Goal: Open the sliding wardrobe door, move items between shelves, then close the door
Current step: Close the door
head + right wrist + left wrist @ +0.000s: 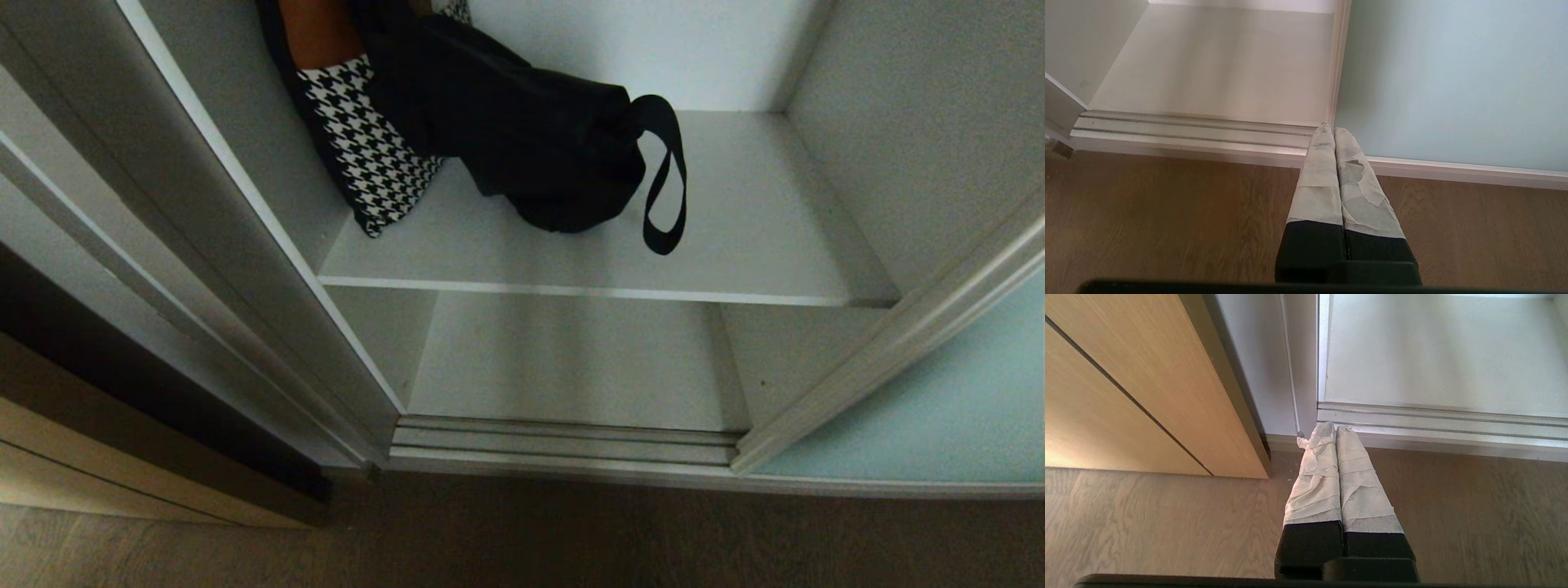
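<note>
With the door (pixel 922 416) already slid off to my right and the wardrobe open, both my arms hang parked low over the floor (pixel 1147 522), out of the head view. The left gripper (pixel 1331 428) and right gripper (pixel 1329 130) each have their fingers pressed together, holding nothing. The bag (pixel 531 139) and the houndstooth piece (pixel 367 155) sit on the upper shelf (pixel 735 237), toward its left side, above and ahead of both grippers. I judge the left arm nearer. The bag's long axis runs left to right.

Frosted teal sliding wardrobe door (pixel 922 408) stands open at right; black bag (pixel 522 139) slumps against houndstooth piece (pixel 367 155) on the upper grey shelf (pixel 759 237).
</note>
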Controlling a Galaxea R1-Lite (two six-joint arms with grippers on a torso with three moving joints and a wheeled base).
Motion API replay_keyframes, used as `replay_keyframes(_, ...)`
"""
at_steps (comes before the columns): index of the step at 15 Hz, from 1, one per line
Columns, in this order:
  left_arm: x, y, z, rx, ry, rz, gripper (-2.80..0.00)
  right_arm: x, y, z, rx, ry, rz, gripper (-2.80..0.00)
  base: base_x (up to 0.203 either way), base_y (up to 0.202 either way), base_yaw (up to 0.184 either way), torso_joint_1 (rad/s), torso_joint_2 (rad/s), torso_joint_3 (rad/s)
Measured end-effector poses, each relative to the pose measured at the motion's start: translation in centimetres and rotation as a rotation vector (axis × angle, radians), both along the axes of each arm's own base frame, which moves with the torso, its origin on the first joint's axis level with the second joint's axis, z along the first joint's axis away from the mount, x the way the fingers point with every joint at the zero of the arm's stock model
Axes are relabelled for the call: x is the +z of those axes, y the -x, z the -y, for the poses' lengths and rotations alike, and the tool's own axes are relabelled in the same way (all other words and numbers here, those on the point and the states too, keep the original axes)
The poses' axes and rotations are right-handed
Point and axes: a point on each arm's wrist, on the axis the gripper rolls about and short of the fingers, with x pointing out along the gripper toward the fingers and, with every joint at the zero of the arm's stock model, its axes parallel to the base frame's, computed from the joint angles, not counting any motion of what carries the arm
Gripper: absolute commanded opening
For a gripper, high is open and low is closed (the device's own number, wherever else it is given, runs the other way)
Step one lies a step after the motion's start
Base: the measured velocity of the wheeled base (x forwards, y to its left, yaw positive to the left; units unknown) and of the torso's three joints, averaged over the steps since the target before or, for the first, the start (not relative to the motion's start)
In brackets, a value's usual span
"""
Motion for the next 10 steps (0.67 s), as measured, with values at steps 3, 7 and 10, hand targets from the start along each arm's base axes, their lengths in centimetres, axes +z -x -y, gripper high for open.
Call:
replay_keyframes(3,0.00,0.00,0.00,0.000,0.000,0.000,-2.80,-0.01,0.00,0.00,0.000,0.000,-0.001,-2.80,0.000,0.000,0.000,0.000,0.00,0.000)
replay_keyframes(7,0.01,0.00,0.00,0.000,0.000,0.000,-2.80,-0.01,0.00,0.00,0.000,0.000,-0.001,-2.80,0.000,0.000,0.000,0.000,0.00,0.000)
replay_keyframes(10,0.01,0.00,0.00,0.000,0.000,-0.001,-2.80,0.00,0.00,0.00,0.001,0.005,0.000,-2.80,0.000,0.000,0.000,0.000,0.00,0.000)
